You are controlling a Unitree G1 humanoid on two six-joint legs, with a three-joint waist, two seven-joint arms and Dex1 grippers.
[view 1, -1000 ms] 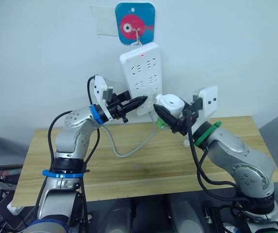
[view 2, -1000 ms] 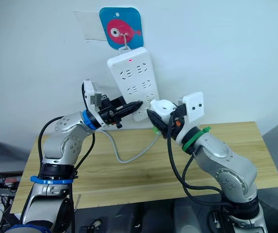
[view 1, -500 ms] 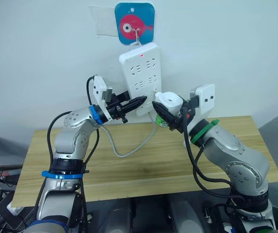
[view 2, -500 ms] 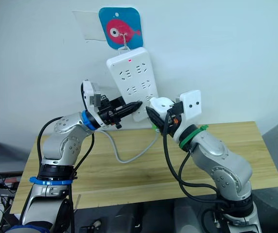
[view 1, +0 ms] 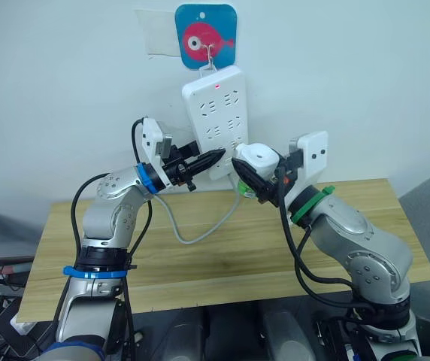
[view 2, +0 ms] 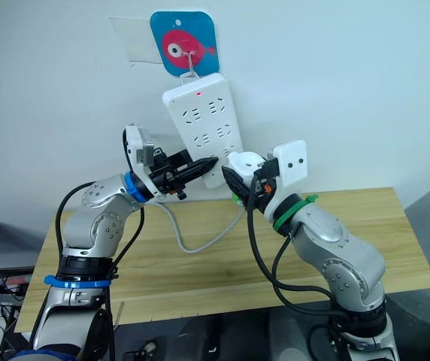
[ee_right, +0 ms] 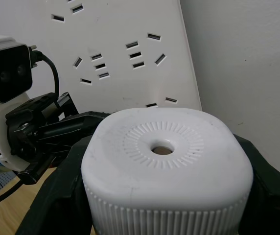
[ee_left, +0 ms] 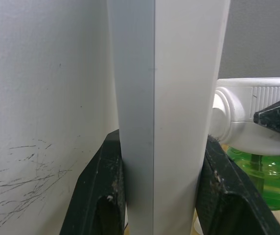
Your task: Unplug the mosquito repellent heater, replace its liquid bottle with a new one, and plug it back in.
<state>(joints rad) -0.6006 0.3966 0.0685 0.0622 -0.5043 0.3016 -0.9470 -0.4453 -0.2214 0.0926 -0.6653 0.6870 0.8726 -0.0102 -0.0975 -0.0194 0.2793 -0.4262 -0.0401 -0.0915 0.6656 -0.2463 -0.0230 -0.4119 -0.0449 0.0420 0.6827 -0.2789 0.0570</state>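
The mosquito repellent heater (view 1: 258,156), white with a round vent hole (ee_right: 162,149), sits in my right gripper (view 1: 258,177), which is shut on it. A green liquid bottle (view 1: 246,189) hangs under it. The heater is held just right of the lower end of the white power strip (view 1: 216,113) on the wall, close to its face; I cannot tell whether they touch. My left gripper (view 1: 213,158) is shut on the strip's lower edge, with its black fingers (ee_left: 105,196) on either side of the strip (ee_left: 169,98). The heater (ee_left: 257,117) and bottle (ee_left: 262,171) appear beyond it.
The strip hangs from a hook on a blue fish sticker (view 1: 206,34) and a red light glows near its top. Its grey cable (view 1: 192,233) loops down onto the wooden table (view 1: 222,259) below both arms. The wall stands directly behind.
My right gripper has carried the heater a little to the left, closer to the strip. The left gripper has kept its hold on the strip.
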